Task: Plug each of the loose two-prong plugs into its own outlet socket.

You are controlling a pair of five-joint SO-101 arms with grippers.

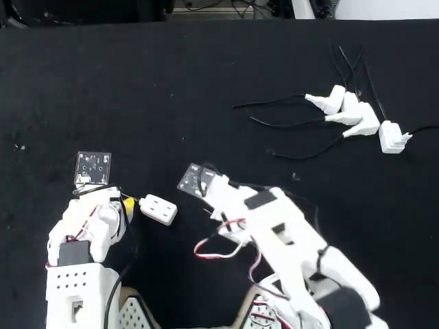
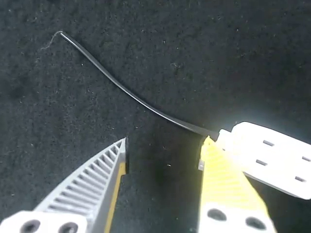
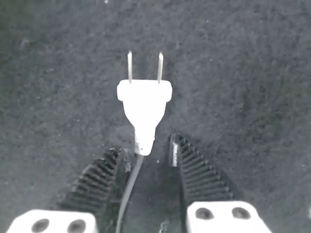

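Right gripper [image 3: 146, 148] sits parted behind the plug [image 3: 144, 104]; light, rigid, likely slippery, so I'd pinch its flat body; left gripper [image 2: 165, 143] gapes beside the socket block [image 2: 272, 158].

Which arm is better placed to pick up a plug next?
Right. The right gripper, open, straddles the cord end of a two-prong plug; the left gripper sits open beside the outlet socket.

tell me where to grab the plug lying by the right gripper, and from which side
Grip the plug on its tapered body just behind the wide flange, coming from the cord end. It lies flat, prongs pointing away from the right gripper, whose open fingers flank the narrow tail; closing there should leave the prongs free.
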